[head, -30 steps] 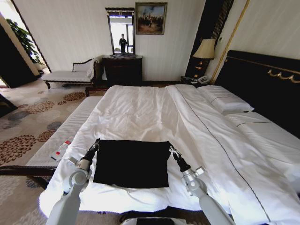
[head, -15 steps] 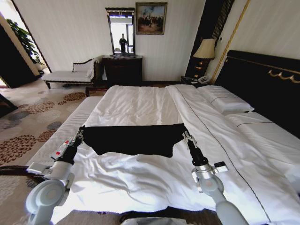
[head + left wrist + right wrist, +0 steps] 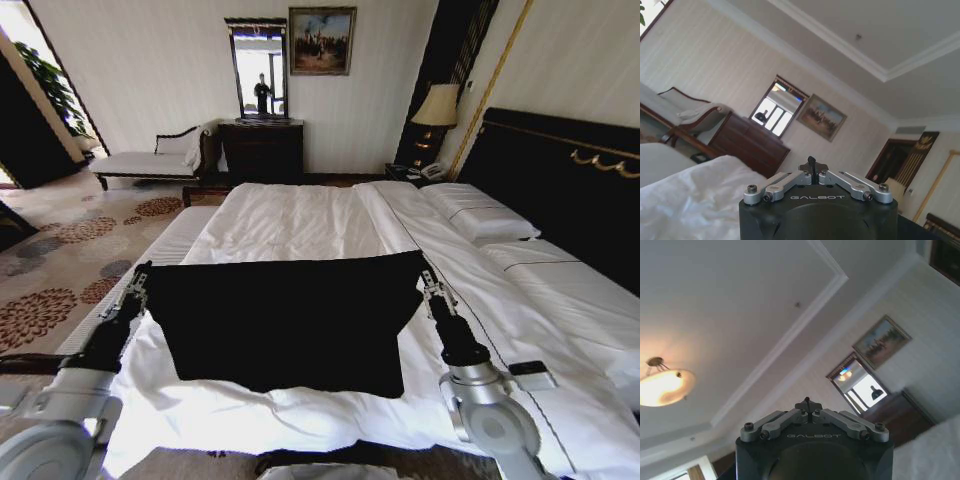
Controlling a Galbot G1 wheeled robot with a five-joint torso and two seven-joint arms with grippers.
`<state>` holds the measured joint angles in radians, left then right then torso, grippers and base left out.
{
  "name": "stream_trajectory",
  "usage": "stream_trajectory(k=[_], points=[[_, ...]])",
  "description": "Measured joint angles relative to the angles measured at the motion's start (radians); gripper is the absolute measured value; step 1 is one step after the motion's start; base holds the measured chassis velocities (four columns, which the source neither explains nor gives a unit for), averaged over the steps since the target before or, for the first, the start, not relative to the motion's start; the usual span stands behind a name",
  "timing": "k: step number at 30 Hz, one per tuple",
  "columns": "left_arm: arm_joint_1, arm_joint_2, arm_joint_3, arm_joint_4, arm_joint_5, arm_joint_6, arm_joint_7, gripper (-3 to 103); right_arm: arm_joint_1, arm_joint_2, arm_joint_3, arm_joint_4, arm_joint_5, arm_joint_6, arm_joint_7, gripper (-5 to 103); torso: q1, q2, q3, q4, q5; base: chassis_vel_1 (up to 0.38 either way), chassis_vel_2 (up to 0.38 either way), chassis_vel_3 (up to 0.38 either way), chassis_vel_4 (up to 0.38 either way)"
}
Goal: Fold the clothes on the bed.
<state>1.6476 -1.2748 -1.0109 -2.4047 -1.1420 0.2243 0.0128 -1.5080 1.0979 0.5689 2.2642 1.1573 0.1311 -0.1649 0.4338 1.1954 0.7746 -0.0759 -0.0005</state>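
A: What are the grippers doing?

B: The left gripper is pinching one upper corner of the black T-shirt, its fingers closed tight on the cloth. The right gripper is doing the same at the other upper corner. In the left wrist view the left one's fingers are pressed together with a scrap of black fabric between them; the right wrist view is showing the same.

A: And the shirt itself?

B: It is hanging spread wide between the two grippers, its top edge pulled nearly straight and dipping a little in the middle. The lower edge is hanging down toward the white duvet near the foot of the bed; I cannot tell whether it is touching.

A: Where are the arms sitting?

B: Both are reaching forward from the near edge of the bed, the left one over the bed's left side, the right one over the middle of the duvet. Pillows are lying against the dark headboard off to the right.
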Motion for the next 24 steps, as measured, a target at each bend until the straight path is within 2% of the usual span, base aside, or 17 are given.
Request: stream_trajectory(k=[1,3,4,5,6,7,8,10,12,14,17,24], points=[[-0.050,0.021,0.053,0.096,0.058,0.003,-0.002,1,0.060,-0.001,-0.054,-0.091,-0.035,-0.028,0.051,0,0.000,0.000,0.000,0.0001,0.0005,0.000,0.000,0.000,0.000],[-0.193,0.070,0.183,0.383,0.166,0.004,-0.004,1,0.209,0.024,-0.190,-0.373,-0.101,-0.042,0.088,0,0.001,0.000,0.001,-0.0010,0.0001,0.000,0.000,0.000,0.000],[-0.193,0.070,0.183,0.383,0.166,0.004,-0.004,1,0.209,0.024,-0.190,-0.373,-0.101,-0.042,0.088,0,0.001,0.000,0.001,-0.0010,0.0001,0.000,0.000,0.000,0.000],[-0.246,0.081,0.221,0.480,0.189,0.000,-0.002,1,0.272,0.042,-0.242,-0.488,-0.120,-0.037,0.088,0,0.001,-0.001,0.001,-0.0007,0.0003,0.000,0.000,0.000,0.000],[-0.338,0.092,0.279,0.633,0.220,-0.010,0.000,1,0.352,0.072,-0.299,-0.642,-0.140,-0.023,0.069,0,0.001,-0.001,0.001,0.0001,0.0005,0.000,0.000,0.000,0.000],[-0.376,0.095,0.302,0.692,0.230,-0.015,-0.001,1,0.381,0.087,-0.318,-0.702,-0.149,-0.016,0.057,0,0.001,-0.001,0.001,0.0003,0.0002,0.000,0.000,0.000,0.000],[-0.376,0.095,0.302,0.692,0.230,-0.015,-0.001,1,0.381,0.087,-0.318,-0.702,-0.149,-0.016,0.057,0,0.001,-0.001,0.001,0.0003,0.0002,0.000,0.000,0.000,0.000],[-0.518,0.094,0.377,0.896,0.242,-0.035,0.013,1,0.478,0.138,-0.361,-0.890,-0.175,0.018,0.002,0,0.001,-0.001,0.001,-0.0005,0.0002,0.000,0.000,0.000,0.000],[-0.591,0.089,0.407,0.998,0.231,-0.050,0.032,1,0.519,0.158,-0.368,-0.969,-0.177,0.034,-0.023,0,0.001,-0.001,0.001,-0.0010,0.0003,0.000,0.000,0.000,0.000],[-0.605,0.088,0.412,1.020,0.225,-0.053,0.036,1,0.528,0.161,-0.368,-0.984,-0.176,0.038,-0.029,0,0.001,-0.001,0.001,-0.0010,0.0003,0.000,0.000,0.000,0.000],[-0.627,0.087,0.421,1.062,0.168,-0.066,0.075,1,0.535,0.163,-0.361,-1.003,-0.165,0.066,-0.056,0,0.001,-0.001,0.000,-0.0002,0.0007,0.000,0.000,0.000,0.000],[-0.533,0.085,0.385,0.977,0.093,-0.076,0.141,1,0.434,0.128,-0.329,-0.871,-0.107,0.096,-0.108,0,0.000,0.000,0.000,-0.0004,0.0005,0.000,0.000,0.000,0.000]])
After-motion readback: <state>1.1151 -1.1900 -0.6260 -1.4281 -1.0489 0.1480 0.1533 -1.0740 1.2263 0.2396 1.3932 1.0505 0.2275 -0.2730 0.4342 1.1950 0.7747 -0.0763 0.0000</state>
